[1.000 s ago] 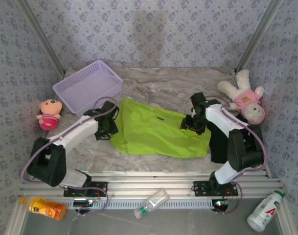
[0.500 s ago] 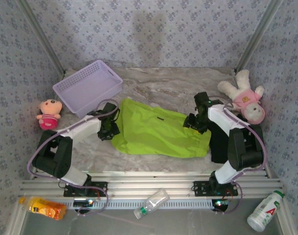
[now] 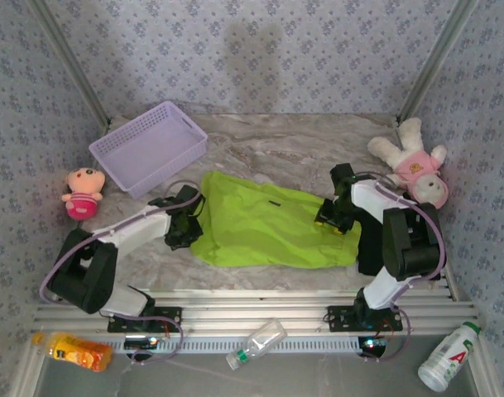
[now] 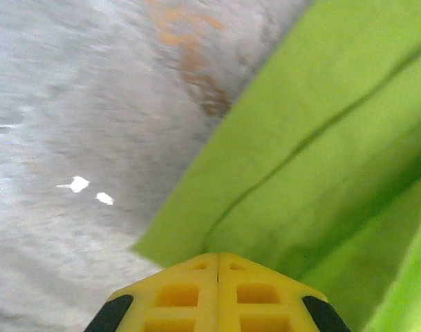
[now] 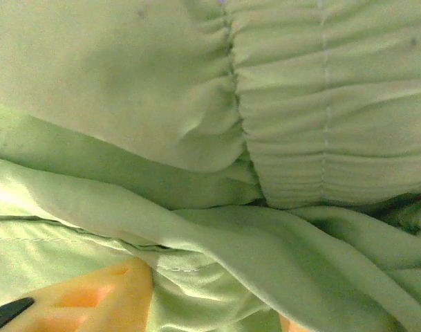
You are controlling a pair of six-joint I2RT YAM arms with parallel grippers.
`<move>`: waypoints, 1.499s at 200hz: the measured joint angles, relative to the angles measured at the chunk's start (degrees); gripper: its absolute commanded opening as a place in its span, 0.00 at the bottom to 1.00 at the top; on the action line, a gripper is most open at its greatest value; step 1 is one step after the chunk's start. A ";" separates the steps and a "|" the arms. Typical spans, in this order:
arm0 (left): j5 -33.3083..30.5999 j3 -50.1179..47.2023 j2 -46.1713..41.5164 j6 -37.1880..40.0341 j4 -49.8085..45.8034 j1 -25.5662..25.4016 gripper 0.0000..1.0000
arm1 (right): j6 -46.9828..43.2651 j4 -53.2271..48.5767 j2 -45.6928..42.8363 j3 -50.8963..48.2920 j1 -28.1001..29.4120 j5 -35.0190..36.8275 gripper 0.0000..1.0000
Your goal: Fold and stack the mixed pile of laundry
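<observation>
Cloth spans the gap between both grippers; a corner of the lime-green garment (image 3: 264, 227) sits at the tips of the left gripper (image 3: 187, 235), pressed shut, seemingly pinching it; a bunched fold lies between the fingers (image 5: 79, 297) of the right gripper (image 3: 329, 220), whether clamped I cannot tell; opposite ends, likely to carry a fold over.

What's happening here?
Two arms are working a lime-green cloth garment spread on the marble-patterned table. The left gripper sits at its left edge, jaws shut; whether cloth is pinched is unclear. The right gripper is at the right edge, jaws half open around bunched green fabric. Nothing is stacked yet.
</observation>
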 measured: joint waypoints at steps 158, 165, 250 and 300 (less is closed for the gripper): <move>-0.52 8.70 -8.76 4.83 -2.38 5.38 0.62 | -0.42 -2.27 -8.26 5.53 0.57 -2.69 0.54; 0.13 10.97 -6.01 5.79 -1.11 5.38 0.63 | -0.94 -2.84 -9.09 5.75 0.24 -2.64 0.55; 0.55 32.94 23.93 14.40 4.28 4.90 0.62 | -8.24 -6.45 -10.14 4.33 -12.98 -0.42 0.68; 3.39 33.22 28.02 15.06 5.11 4.83 0.51 | -8.37 -4.55 -7.17 -0.61 -12.98 -0.31 0.70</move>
